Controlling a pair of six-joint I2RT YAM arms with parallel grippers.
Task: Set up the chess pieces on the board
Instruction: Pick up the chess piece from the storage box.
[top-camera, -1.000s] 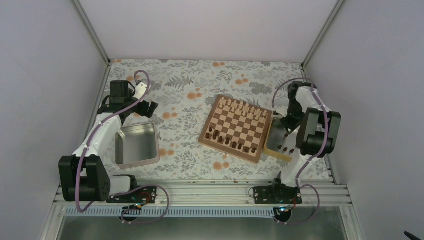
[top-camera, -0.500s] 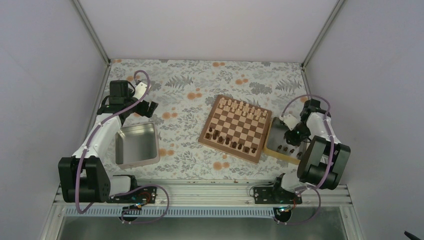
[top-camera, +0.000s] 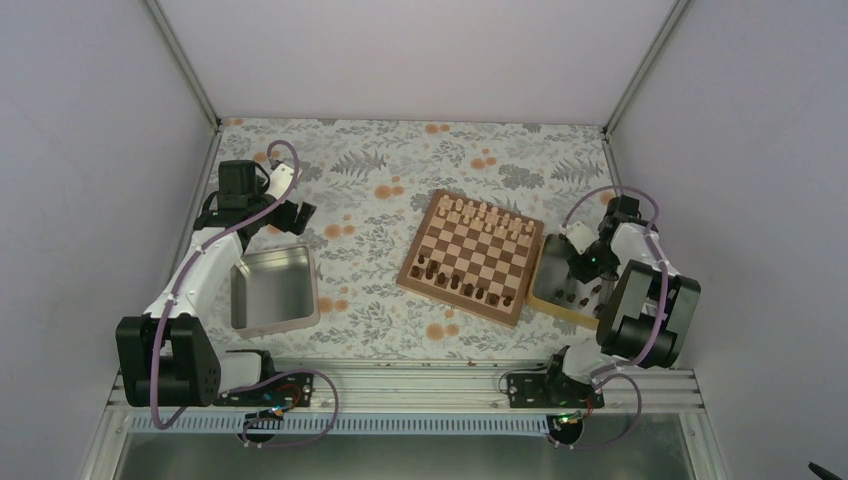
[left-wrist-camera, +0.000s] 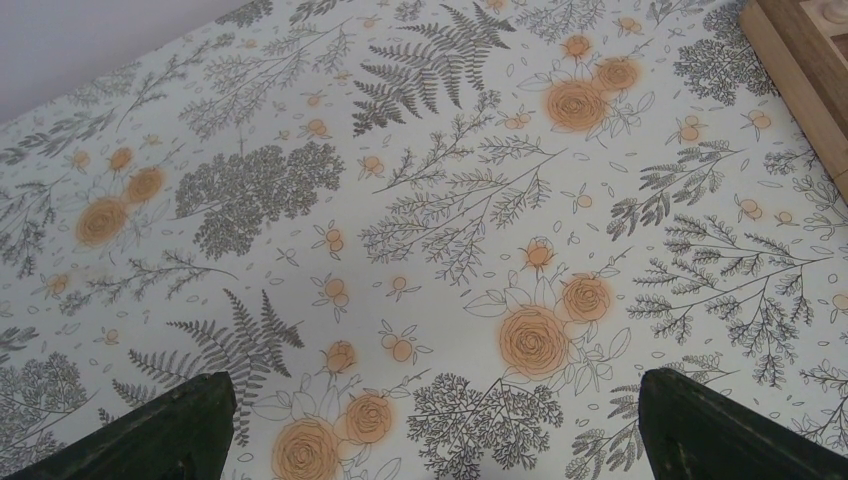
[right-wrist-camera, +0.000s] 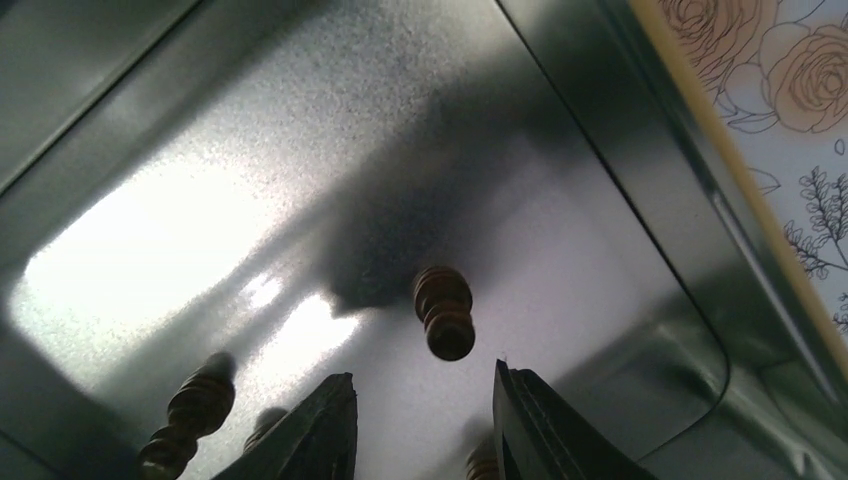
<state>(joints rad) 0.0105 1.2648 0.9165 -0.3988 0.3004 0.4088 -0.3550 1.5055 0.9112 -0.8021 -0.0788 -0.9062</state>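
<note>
Several small dark brown wooden chess pieces lie in the yellow-rimmed metal tray just right of the checked wooden chessboard. The right pincer hangs over them, jaws partly open and empty. The left pincer, wide open, hovers above the floral surface.

I note the table cover: white, printed with grey ferns and orange roses. The board shows light and dark brown checks, with cream pieces at its 12 o'clock edge and dark brown chess pieces at 6 o'clock. The tin at 9 o'clock is grey.
</note>
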